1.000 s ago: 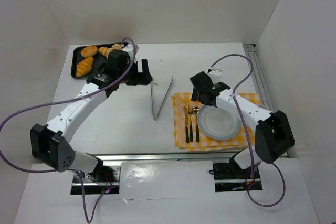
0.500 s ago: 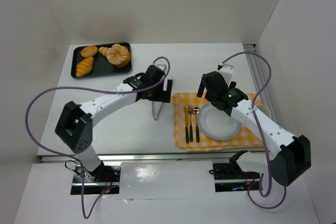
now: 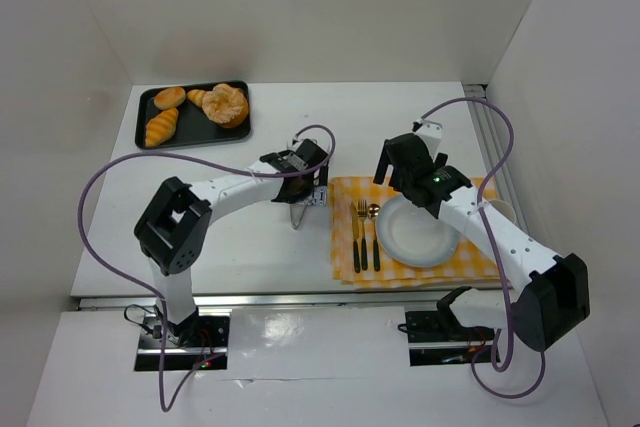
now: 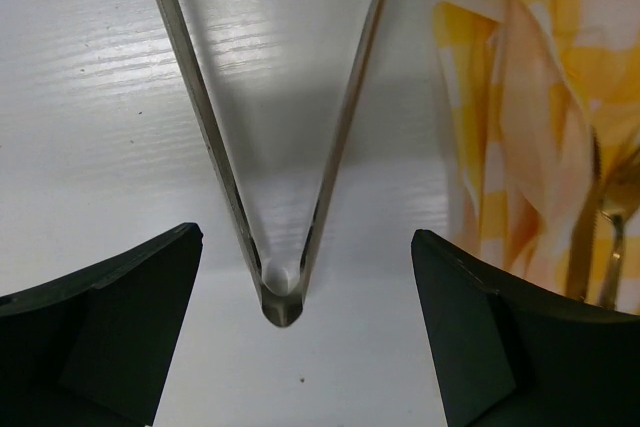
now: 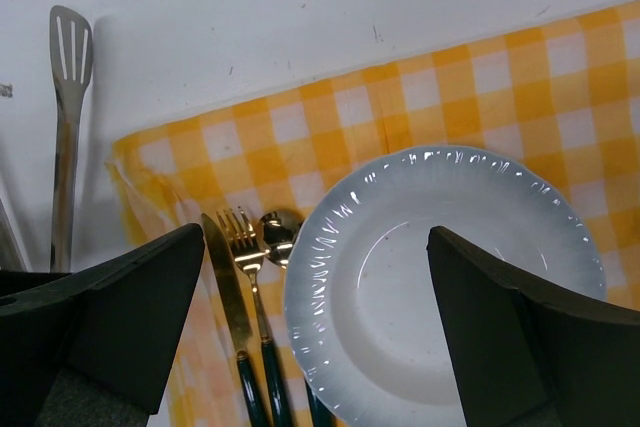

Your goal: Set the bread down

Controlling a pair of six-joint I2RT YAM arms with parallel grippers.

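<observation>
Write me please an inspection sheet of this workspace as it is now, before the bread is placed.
Surface: white table, few small dark marks.
Job's things: golden pastries on black rectangular tray, far left; round white plate, empty, on yellow checked cloth; metal tongs lying flat.
Clutter: dark-handled knife, fork and spoon left of plate.
Grippers: left tool open, astride tongs' hinge; right tool open above plate.
Cables: purple cables looping from both arms.
Surroundings: white walls; pale cup partly seen behind right arm.
</observation>
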